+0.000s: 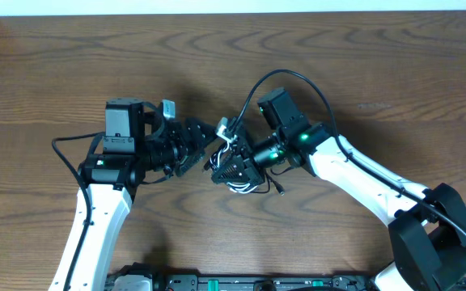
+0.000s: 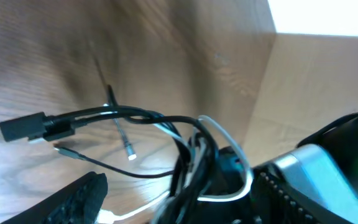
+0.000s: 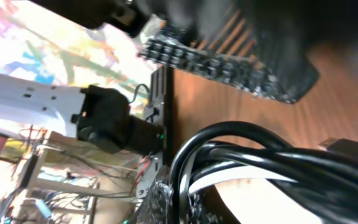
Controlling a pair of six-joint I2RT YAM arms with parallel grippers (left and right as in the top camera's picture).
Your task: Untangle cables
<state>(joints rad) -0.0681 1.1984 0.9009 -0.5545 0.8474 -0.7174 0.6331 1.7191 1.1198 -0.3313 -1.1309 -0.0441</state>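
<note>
In the overhead view the left arm is stretched up from the lower left and bent rightward, with the left gripper pointed at the frame's middle. Its jaws are seen spread with nothing held; one finger shows at the lower left of the left wrist view. The right arm is reached in from the lower right. The right gripper is clamped shut on the cables, bunched at centre over the table.

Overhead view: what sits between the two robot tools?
A tangle of thin black and white cords, bunched at the right tool; the overhead view shows it.
</note>
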